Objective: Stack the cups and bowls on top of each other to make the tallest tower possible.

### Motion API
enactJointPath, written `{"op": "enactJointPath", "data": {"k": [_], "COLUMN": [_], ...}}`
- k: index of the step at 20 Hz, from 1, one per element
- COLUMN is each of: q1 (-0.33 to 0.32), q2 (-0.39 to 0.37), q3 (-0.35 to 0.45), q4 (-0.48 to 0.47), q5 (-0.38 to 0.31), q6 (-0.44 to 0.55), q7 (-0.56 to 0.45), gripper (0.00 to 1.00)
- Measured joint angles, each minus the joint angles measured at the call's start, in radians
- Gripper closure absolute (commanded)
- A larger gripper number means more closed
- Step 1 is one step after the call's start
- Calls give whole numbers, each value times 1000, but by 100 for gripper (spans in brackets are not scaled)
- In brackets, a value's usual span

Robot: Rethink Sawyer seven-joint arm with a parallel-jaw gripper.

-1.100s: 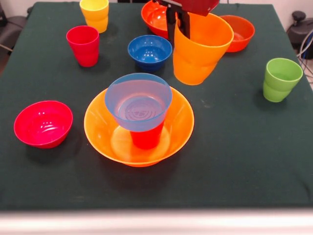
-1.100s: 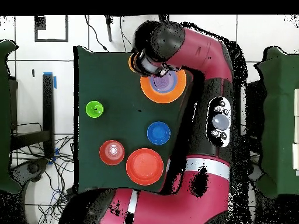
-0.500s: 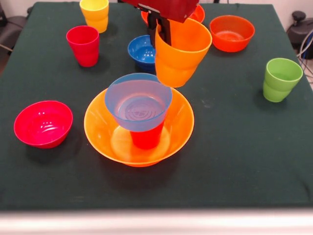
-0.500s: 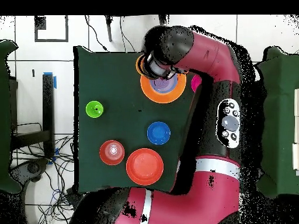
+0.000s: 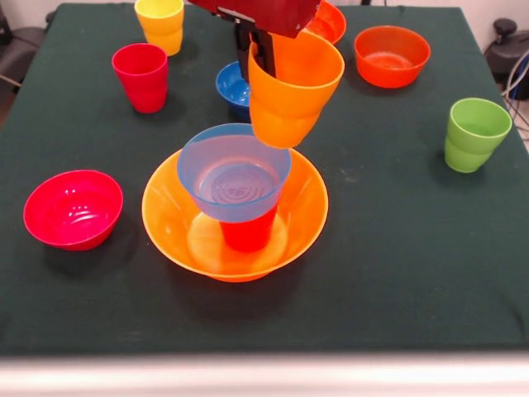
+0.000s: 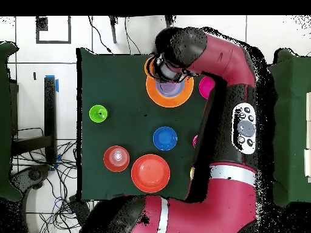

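Note:
My gripper (image 5: 254, 58) is shut on the rim of the orange cup (image 5: 291, 91), one finger inside and one outside. The cup hangs tilted just above the far right edge of the light blue bowl (image 5: 231, 178). That bowl sits on a red-orange cup (image 5: 246, 234), which stands in the large orange bowl (image 5: 311, 207); these three form the tower. In the overhead view the arm covers the gripper. Only the orange cup's rim (image 6: 147, 65) shows beside the tower's orange bowl (image 6: 154, 97).
On the green cloth stand a crimson cup (image 5: 141, 76), a yellow cup (image 5: 160, 23), a green cup (image 5: 474, 132), a magenta bowl (image 5: 73, 208) and an orange-red bowl (image 5: 391, 55). A dark blue bowl (image 5: 231, 87) and a large red-orange bowl (image 5: 331, 21) are partly hidden.
The gripper has carried the orange cup leftward and nearer in the front view, from right of the dark blue bowl to the edge of the light blue bowl. Nothing else moved.

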Motion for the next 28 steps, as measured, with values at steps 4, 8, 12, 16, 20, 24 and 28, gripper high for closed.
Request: {"op": "enactJointPath", "data": {"k": [4,8,12,16,20,24,28], "q1": [-13,-24,-26,-26,-28,-36,-57], "q2": [0,0,0,0,0,0,0], "q3": [12,28,43,53,64,73,91], "q4": [0,0,0,0,0,0,0], "q5": [-16,-25,-29,-38,-54,-61,-64], "q6": [0,0,0,0,0,0,0], "q7": [-6,-6,-6,-6,-6,-9,-22], "gripper": [100,100,100,100,100,100,100]}}
